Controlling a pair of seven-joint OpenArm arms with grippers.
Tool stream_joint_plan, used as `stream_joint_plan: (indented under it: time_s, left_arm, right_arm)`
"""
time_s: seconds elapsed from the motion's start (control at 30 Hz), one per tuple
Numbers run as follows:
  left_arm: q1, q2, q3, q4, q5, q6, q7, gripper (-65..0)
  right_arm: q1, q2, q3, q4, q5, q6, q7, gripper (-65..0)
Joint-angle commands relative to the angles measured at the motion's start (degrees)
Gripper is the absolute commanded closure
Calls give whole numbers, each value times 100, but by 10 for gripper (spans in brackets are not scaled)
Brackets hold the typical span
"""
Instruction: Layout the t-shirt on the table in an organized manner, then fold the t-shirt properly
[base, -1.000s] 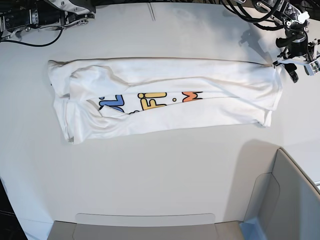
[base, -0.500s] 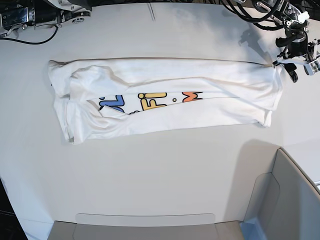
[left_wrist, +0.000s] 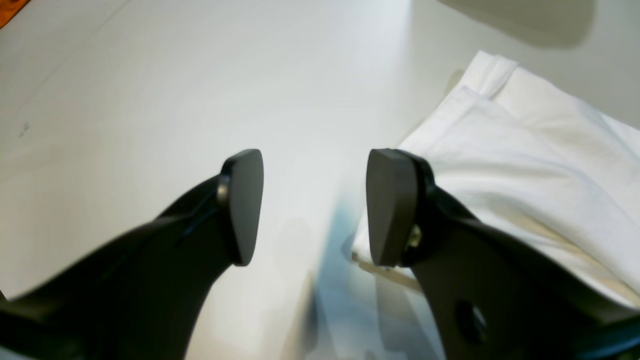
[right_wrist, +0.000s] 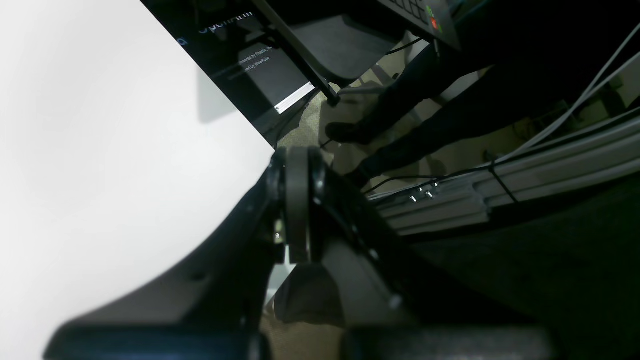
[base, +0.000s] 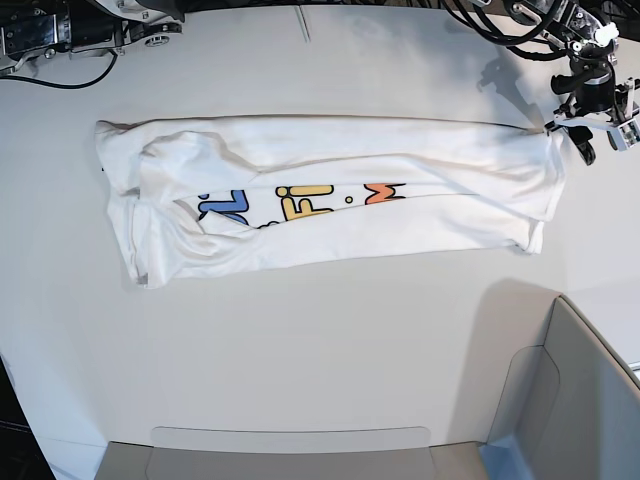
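The white t-shirt (base: 330, 190) lies folded lengthwise in a long band across the table (base: 320, 340), with part of its blue, yellow and orange print (base: 300, 205) showing. My left gripper (base: 603, 140) hovers just off the shirt's right end. In the left wrist view it (left_wrist: 315, 207) is open and empty, with the shirt's corner (left_wrist: 525, 150) beside its right finger (left_wrist: 390, 205). My right gripper (right_wrist: 297, 210) is shut on nothing, over the table's edge (right_wrist: 100, 150), far from the shirt. In the base view only that arm's body (base: 50, 35) shows, at the top left.
A grey-white bin (base: 590, 400) fills the bottom right corner, and a low tray edge (base: 290, 445) runs along the front. Cables (base: 490, 25) hang at the top right. Past the table's edge the right wrist view shows a person's legs (right_wrist: 400, 135) and floor.
The right arm at the top left has drawn back slightly. The t-shirt and the left gripper have not moved.
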Motion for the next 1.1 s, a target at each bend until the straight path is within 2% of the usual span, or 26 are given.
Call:
stream_joint_plan:
  time_s: [0.0,0.3,0.7,0.87,0.9,1.0,1.07]
  left_arm:
    - [-9,-44,15,135,-62,12,-131,-318]
    - [-9,-27,15,135,-79,12,-131,-318]
    - [-9,-27,15,135,-79,12,-131,-318]
    - [-9,-35,15,135,-79,12,-131,-318]
    - [-9,-27,15,135,-79,12,-131,-318]
    - [-9,-27,15,135,-79,12,-131,-318]
    - [-9,-27,15,135,-79,12,-131,-318]
  right_arm:
    - [51,93,-8,76,50,67,152,0]
    - [-389,31,-8,76,23,67,116,0]
    - [-415,-21,-152,76,14,67,152,0]
    - [-591,-21,-547,76,-144,67,134,0]
    - [-591,-21,-609,76,-241,67,125,-13]
    - [-459,-56,-556,84,-416,67,116,-135]
    - [-362,-100,-389,84,-416,67,152,-194]
